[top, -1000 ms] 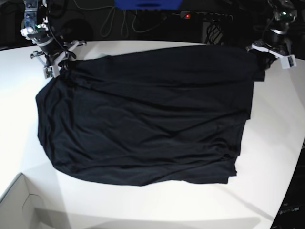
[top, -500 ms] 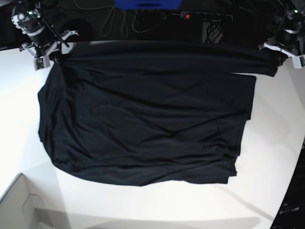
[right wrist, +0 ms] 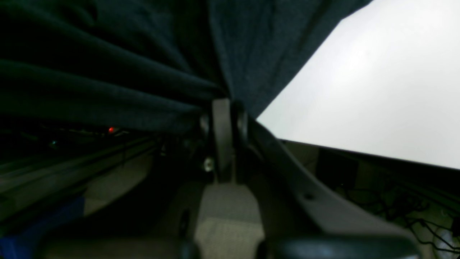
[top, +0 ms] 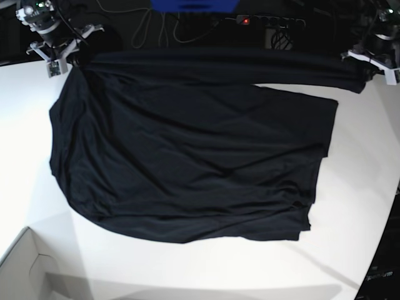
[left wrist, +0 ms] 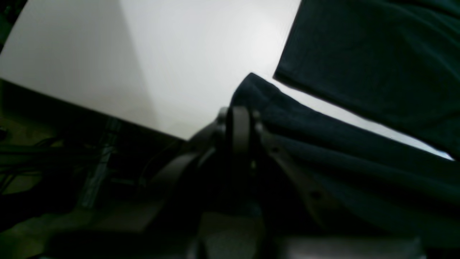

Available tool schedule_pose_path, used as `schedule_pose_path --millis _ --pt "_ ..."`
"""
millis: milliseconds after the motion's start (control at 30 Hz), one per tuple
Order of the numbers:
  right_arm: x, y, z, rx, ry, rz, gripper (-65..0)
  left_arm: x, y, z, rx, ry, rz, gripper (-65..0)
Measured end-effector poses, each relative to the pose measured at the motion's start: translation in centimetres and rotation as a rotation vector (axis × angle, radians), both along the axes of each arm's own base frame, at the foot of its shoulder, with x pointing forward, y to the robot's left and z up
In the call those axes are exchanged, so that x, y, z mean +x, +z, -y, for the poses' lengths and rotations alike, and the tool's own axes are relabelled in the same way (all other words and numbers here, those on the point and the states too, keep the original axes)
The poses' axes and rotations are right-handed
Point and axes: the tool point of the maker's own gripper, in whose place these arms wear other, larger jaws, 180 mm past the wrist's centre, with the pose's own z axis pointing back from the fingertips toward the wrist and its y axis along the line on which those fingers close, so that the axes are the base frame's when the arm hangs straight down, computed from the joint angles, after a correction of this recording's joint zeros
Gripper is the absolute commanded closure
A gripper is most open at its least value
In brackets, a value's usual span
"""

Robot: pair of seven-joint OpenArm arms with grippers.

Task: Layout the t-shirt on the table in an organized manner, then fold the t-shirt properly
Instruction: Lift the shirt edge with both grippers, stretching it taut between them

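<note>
The black t-shirt (top: 187,156) lies spread on the big white bench (top: 350,206). It covers most of the middle of the bench. Its top edge is lifted up and pulled into a long, tight band across the 12 o'clock side. The rest of the cloth hangs down from that band and rests flat on the bench, with soft wrinkles in it. The bottom edge of the shirt curves along the 6 o'clock side.

The right tool (top: 62,59) is at about 10 o'clock in the base view. It is clenched on one top corner of the t-shirt. In the right wrist view, the right tool (right wrist: 224,108) has its two fingers pressed close together, and dark cloth bunches up right where they meet.

The left tool (top: 365,65) is at about 2 o'clock in the base view. It is clenched on the other top corner of the t-shirt. In the left wrist view, the left tool (left wrist: 239,115) pinches a folded bit of the cloth, and the shirt stretches away from it toward 3 o'clock.

A pale cardboard box (top: 25,269) peeks in at about 7 o'clock, well apart from the shirt. A small red light (top: 245,20) glows in the dark behind the bench at 12 o'clock.
</note>
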Motion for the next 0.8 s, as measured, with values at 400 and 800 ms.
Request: schedule_pose_path --millis 400,800 --pt "0.6 0.5 -0.2 -0.001 0.005 0.018 0.0 0.1 0.3 -0.3 0.007 0.010 0.009 -0.1" --pt "3.5 2.8 -0.1 -0.002 -0.020 0.122 0.0 3.9 2.3 -0.5 0.022 0.003 0.110 -0.1"
